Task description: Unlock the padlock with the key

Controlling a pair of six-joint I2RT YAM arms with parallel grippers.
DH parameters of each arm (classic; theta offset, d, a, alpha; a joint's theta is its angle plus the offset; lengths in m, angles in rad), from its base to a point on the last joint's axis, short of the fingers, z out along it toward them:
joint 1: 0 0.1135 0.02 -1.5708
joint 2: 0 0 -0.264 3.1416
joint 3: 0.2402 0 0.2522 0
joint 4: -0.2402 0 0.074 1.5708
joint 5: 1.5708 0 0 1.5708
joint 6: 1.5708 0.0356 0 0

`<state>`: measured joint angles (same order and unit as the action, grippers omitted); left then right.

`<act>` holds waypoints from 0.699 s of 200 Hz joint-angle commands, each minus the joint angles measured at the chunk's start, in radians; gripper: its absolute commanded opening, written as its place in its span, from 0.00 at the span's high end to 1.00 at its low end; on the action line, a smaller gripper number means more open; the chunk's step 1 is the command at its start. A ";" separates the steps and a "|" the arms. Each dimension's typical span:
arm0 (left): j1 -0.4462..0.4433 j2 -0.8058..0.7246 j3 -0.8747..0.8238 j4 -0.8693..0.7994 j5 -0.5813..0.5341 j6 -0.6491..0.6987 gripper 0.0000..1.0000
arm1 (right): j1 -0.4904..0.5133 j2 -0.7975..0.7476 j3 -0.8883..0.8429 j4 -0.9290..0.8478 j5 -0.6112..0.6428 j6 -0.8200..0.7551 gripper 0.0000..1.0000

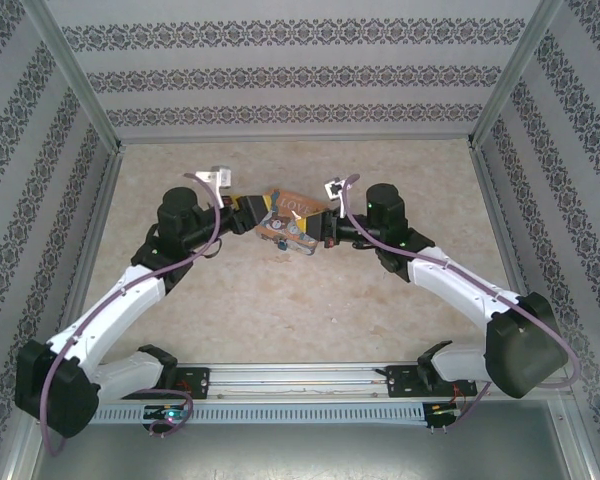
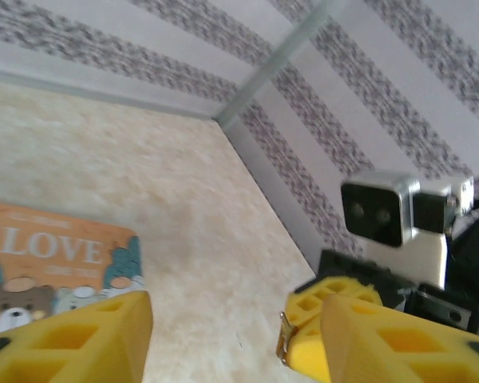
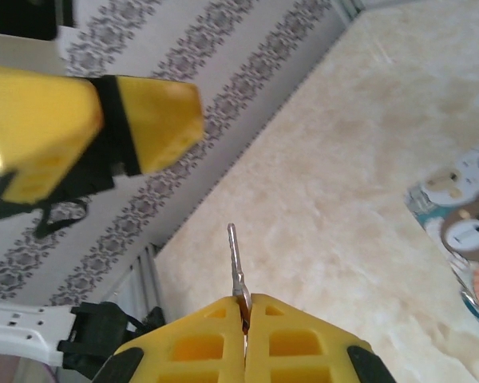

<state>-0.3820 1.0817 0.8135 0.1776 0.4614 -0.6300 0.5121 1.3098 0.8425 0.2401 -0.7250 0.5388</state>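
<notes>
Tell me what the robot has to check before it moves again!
1. Grip: ok. The right gripper is shut on the key, whose blade pokes out in front.
2. Left gripper free: ok. It is open, with its fingers wide apart.
3. Padlock spotted: cannot tell. It is too small to make out.
4. Aim at the keyhole: cannot tell.
5. Arms close together: ok. Both grippers sit by the LOVE box on the table.
</notes>
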 commanded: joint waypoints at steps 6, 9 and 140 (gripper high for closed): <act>0.018 -0.067 -0.065 -0.088 -0.178 0.078 0.37 | -0.025 0.030 0.072 -0.186 0.079 -0.152 1.00; 0.018 -0.073 -0.072 -0.096 -0.188 0.085 0.37 | -0.027 0.036 0.076 -0.193 0.083 -0.157 1.00; 0.020 0.241 -0.150 0.029 -0.005 0.099 0.21 | -0.107 0.447 0.309 -0.213 0.012 -0.120 1.00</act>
<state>-0.3710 1.2716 0.6479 0.1146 0.4030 -0.5240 0.4191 1.7119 1.0958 -0.0032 -0.6662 0.4042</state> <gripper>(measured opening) 0.790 0.043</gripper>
